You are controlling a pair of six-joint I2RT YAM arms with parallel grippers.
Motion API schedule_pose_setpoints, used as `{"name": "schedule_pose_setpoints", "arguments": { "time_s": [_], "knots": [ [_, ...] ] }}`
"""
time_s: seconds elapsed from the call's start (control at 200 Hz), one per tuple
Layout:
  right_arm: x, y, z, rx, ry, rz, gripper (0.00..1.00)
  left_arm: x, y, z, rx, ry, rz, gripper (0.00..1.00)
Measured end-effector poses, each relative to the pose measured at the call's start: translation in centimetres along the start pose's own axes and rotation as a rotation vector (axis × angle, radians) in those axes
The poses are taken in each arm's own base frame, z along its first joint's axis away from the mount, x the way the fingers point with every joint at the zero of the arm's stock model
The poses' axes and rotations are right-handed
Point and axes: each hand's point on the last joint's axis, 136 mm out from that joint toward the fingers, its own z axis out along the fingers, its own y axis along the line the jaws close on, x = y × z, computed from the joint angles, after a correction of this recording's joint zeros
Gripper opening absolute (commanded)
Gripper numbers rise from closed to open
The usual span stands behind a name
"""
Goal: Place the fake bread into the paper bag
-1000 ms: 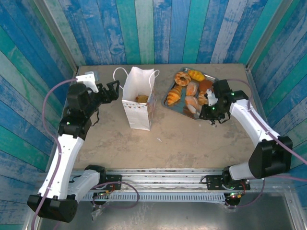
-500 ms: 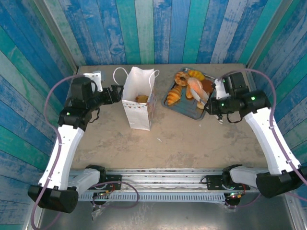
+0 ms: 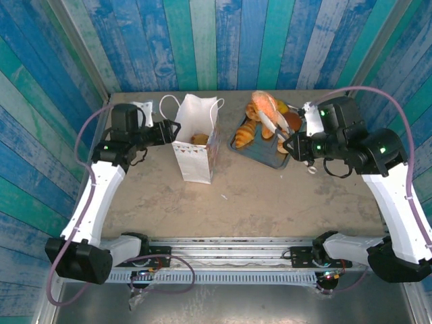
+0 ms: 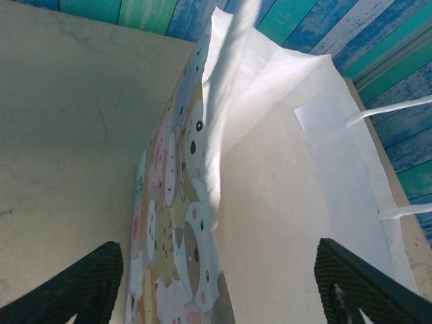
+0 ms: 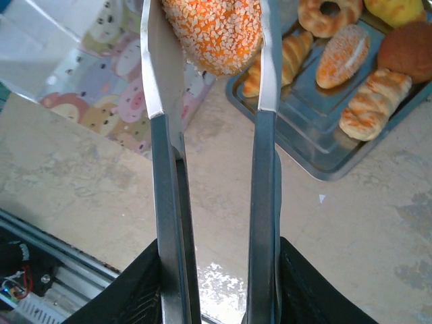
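From above, the right pincer (image 3: 297, 145), clamped on the tongs (image 3: 278, 128), has lifted a sesame loaf (image 3: 264, 104) off the tray (image 3: 270, 156). The paper bag (image 3: 196, 158) waits at 9 o'clock from the loaf, and the left pincer (image 3: 169, 130) has reached its left rim. In the left wrist view, that pincer's jaws stand apart, one on each side of the bag wall. In the right wrist view, the loaf sits between the tong tips with the bag at 10 o'clock, so I judge the drop comes next.

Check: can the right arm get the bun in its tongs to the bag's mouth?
Probably yes. The bag stands upright, mouth open; the left gripper sits at its far edge, and nothing stands between it and the bun.
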Motion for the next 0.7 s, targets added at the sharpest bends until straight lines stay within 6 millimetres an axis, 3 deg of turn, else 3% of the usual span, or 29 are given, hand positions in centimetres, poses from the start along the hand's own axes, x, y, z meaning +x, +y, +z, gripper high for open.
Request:
{"name": "schedule_pose_setpoints", "arguments": {
  "time_s": [0.311,0.561,0.701],
  "knots": [
    [-0.6,4.3,-1.6,-0.099,-0.033,-0.088,0.39,0.0,0.4,1.6,0.007,0.016,-0.018,0.55],
    [-1.0,9.3,-1.2,-0.203,-0.033,-0.185,0.39,-0.4,0.4,1.7,0.007,0.001,-0.030,0.39],
    [-1.1,11.9,-0.2,-0.247,-0.028,-0.226,0.39,-0.7,0.4,1.8,0.007,-0.011,-0.035,0.35]
  ]
}}
